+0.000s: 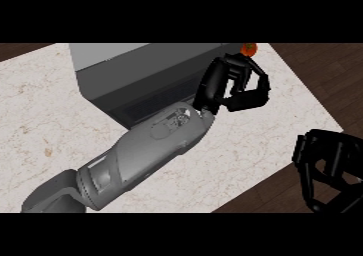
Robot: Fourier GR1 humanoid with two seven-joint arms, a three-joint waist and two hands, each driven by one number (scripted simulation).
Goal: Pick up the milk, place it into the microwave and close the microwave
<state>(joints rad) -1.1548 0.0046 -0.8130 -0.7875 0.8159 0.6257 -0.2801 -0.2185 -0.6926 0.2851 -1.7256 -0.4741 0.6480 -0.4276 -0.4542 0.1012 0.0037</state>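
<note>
Where counter [36,110] ends at near right, right hand [328,167] rests, fingers relaxed, apart. Left forearm [140,155] crosses counter from near left. Left hand [232,87]: fingers curled toward thumb, nothing seen between. Microwave [132,75] just left of fingers; contact unclear. Small orange thing [249,49] just beyond fingertips. Milk not seen; cannot tell where.
</note>
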